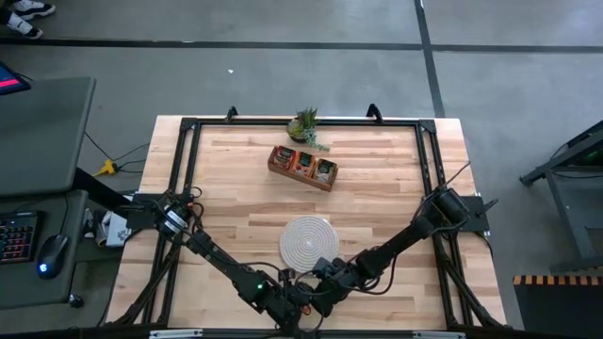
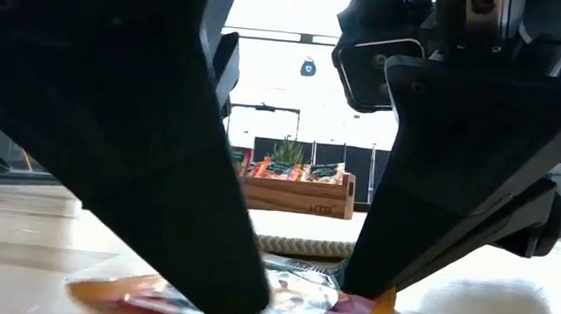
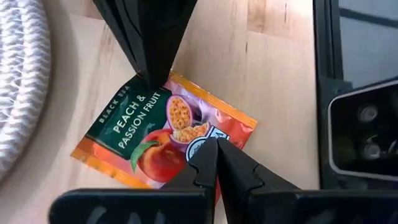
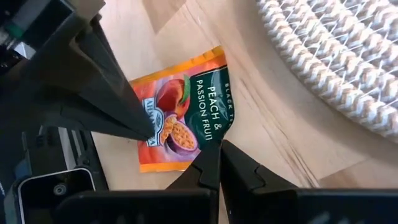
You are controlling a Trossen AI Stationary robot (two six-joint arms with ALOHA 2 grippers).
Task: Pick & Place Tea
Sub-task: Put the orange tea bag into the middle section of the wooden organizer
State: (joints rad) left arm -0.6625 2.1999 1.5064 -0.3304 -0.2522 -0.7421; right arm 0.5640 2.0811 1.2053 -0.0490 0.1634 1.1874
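Grey concrete floor surrounds a pale wooden table (image 1: 377,198) that fills the centre of the high view, edged by a black metal frame (image 1: 193,127). At the far left of that frame a desk carries a keyboard (image 1: 17,235) and a mouse (image 1: 54,252). Two dark arms reach in from the table's lower left and lower right and meet at the bottom centre of the high view. Just above that meeting point lies a round whitish woven mat (image 1: 308,241). Higher up, in the upper middle of the frame, sits a brown wooden tray (image 1: 301,167) with orange-red sachets standing in its compartments, and a small potted plant (image 1: 305,123) is just beyond it. Between the arms, flat on the wood and just beside the mat, lies one tea sachet (image 3: 158,140), orange with a dark green panel and a printed peach, lettered "PEACH & PASSION FRUIT". The left gripper (image 3: 216,163) has its fingers pressed together, their joined tip resting on the sachet's paler orange end near the centre bottom of its wrist view. The right gripper (image 4: 219,163) is likewise pressed together, its tip at the sachet's green edge, at the bottom centre of its own wrist view. In the low view both sets of dark fingers come down onto the sachet at the bottom of the frame, one from each side.
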